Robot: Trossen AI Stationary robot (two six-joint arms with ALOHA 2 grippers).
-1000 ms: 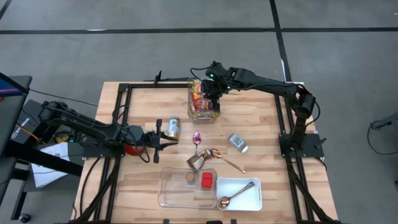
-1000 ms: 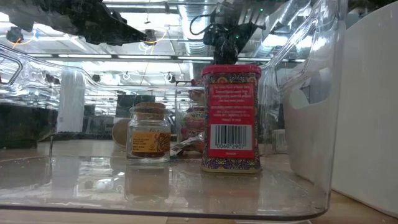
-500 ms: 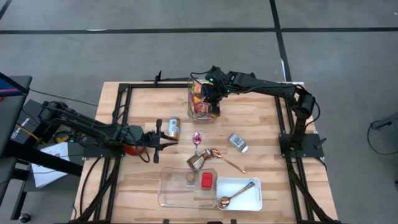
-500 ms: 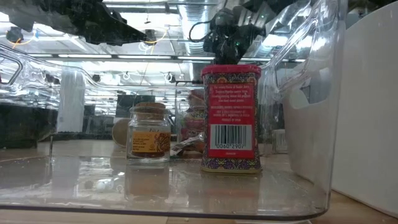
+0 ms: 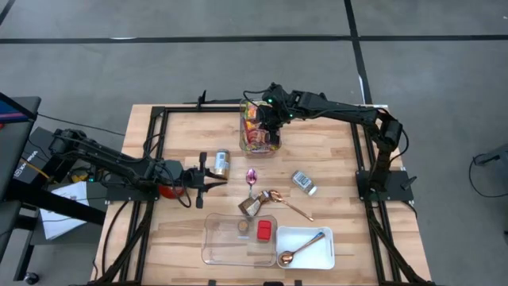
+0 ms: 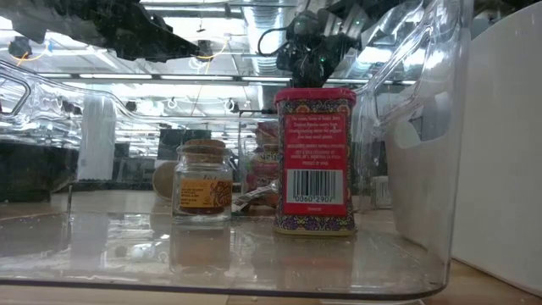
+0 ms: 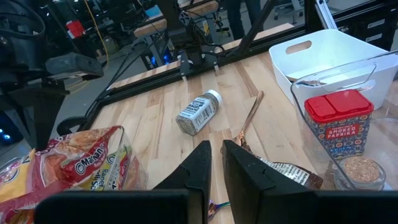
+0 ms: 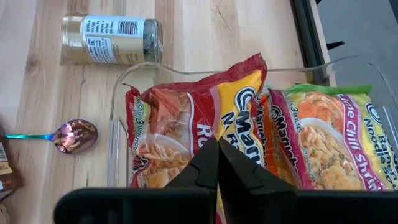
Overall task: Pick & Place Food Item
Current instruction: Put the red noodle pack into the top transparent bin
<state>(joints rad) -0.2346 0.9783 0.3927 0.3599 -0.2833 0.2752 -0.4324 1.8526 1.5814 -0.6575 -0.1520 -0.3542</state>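
Several ramen packets stand on edge in a clear bin (image 5: 245, 119) at the table's far middle: a red-and-yellow one (image 8: 180, 124) and a green one (image 8: 329, 137) beside it. My right gripper (image 8: 217, 146) is shut and slants down into the bin (image 8: 118, 112) over the red-and-yellow packet; in the high view this gripper (image 5: 268, 125) shows at the bin's right side. My left gripper (image 5: 216, 179) waits level at the table's left, shut with nothing between its fingers (image 7: 199, 168). My right gripper comes from above and from the table's right, slanting down, with its shut fingertips in front of the red-and-yellow packet's upper edge (image 8: 231, 87). Whether they touch the packet I cannot tell, since the fingers themselves hide that spot.
A can (image 5: 221, 164), a purple spoon (image 5: 252, 176), a spice bottle (image 5: 302, 182), a brown packet (image 5: 252, 206) and a copper spoon (image 5: 292, 206) lie mid-table. Near the front stand a clear tray (image 5: 218, 238) with a jar and red tin (image 6: 313, 161), and a white tray (image 5: 317, 253).
My right gripper has sunk a little into the clear bin toward the packets, staying shut, and then kept still. The packets have shifted a little.
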